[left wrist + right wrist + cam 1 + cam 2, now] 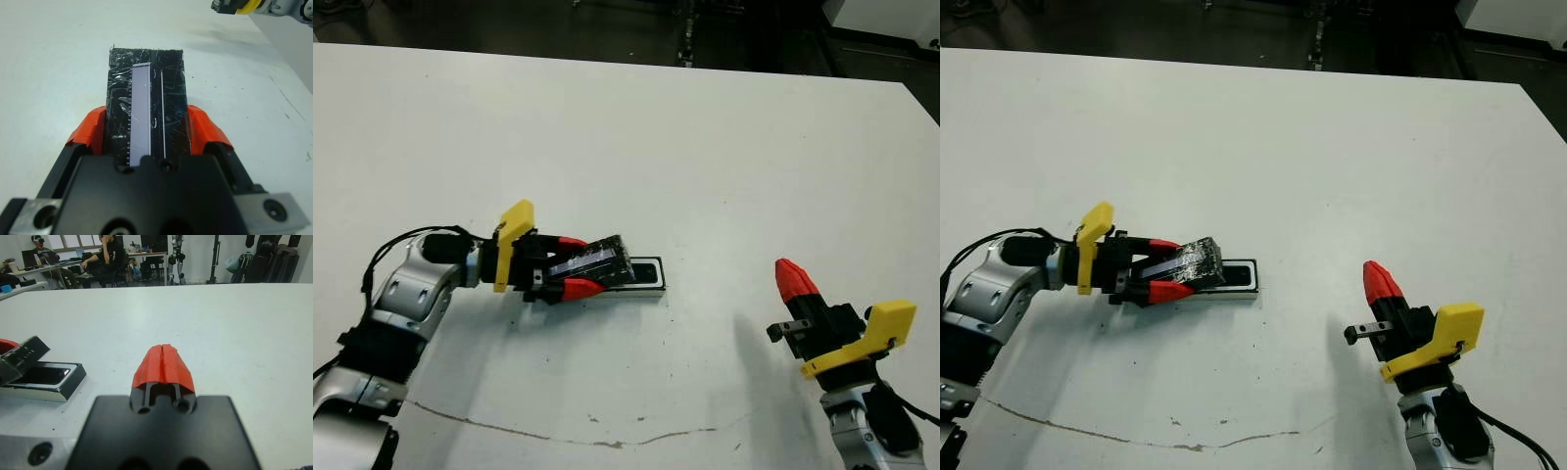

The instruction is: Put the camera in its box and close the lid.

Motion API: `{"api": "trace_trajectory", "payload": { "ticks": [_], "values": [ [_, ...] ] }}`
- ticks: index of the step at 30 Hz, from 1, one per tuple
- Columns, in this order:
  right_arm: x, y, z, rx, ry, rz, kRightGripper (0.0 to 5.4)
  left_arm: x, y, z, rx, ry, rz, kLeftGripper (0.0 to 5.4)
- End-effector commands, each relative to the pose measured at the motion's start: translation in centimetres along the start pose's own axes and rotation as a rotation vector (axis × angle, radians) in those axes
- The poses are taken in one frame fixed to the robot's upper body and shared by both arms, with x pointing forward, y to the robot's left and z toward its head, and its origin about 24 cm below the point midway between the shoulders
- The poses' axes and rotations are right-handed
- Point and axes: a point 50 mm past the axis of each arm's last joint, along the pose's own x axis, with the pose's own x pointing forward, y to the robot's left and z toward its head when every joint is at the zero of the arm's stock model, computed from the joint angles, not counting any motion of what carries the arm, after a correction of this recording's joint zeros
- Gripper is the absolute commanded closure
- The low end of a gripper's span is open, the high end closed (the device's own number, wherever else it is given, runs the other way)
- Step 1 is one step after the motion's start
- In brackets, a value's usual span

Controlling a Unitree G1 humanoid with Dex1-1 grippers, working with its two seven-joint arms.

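Observation:
My left gripper is shut on the lid, a black slab with a crinkly shiny surface. The red fingers press its two long sides. The lid hangs tilted over the near end of the box, a shallow white-sided tray with a black rim. The camera lies inside the box as a dark bar with a bluish shine; the lid hides part of it. My right gripper is shut and holds nothing, well to the right of the box near the table's front.
A thin dark line runs across the white table near its front edge. The table's far edge borders a dark floor. People sit at desks beyond the table in the right wrist view.

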Motion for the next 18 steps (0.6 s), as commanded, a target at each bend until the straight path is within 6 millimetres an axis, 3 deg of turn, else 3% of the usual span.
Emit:
{"api": "trace_trajectory", "payload": {
  "ticks": [1,18],
  "values": [
    [-0.4,-0.3,0.0,-0.017,0.008,-0.015,5.4,3.3,-1.6,-1.7,-0.047,0.037,-0.156,2.24],
    [-0.6,-0.3,0.0,-0.023,0.001,-0.013,5.4,5.5,-2.0,-1.9,-0.003,0.119,-0.178,2.24]
  ]
}}
